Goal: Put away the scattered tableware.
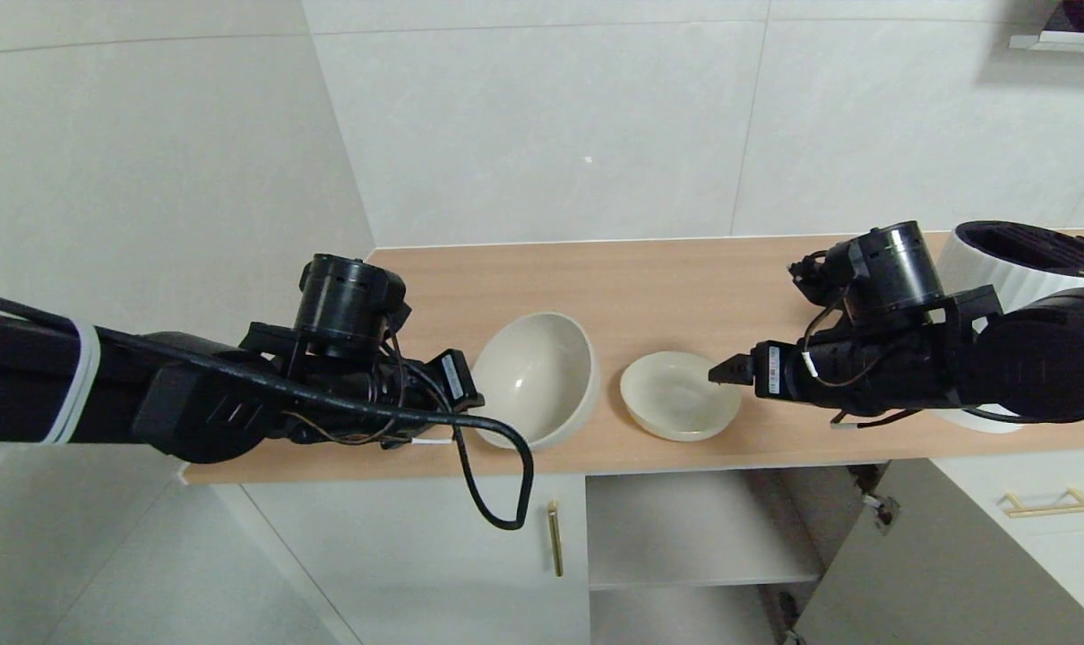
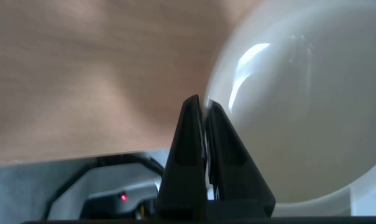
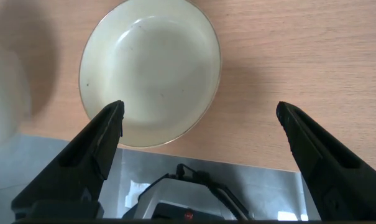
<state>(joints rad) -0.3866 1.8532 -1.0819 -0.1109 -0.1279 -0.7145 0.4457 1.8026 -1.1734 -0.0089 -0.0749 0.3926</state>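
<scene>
Left gripper (image 2: 204, 106) clamping deep bowl (image 1: 537, 376) rim, I'm holding it tilted for lifting; right gripper (image 3: 200, 109) gaping wide, shallow dish (image 3: 150, 71) just ahead.

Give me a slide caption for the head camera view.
Left gripper pinches the rim of the tilted large bowl; right gripper hangs by the shallow dish on a wooden counter.

place: kitchen | 12 o'clock: white tiled wall (image 1: 551, 116) | centre: wooden bench (image 1: 667, 269) | 6 o'clock: white cupboards (image 1: 399, 555), brass handles (image 1: 554, 537)
</scene>
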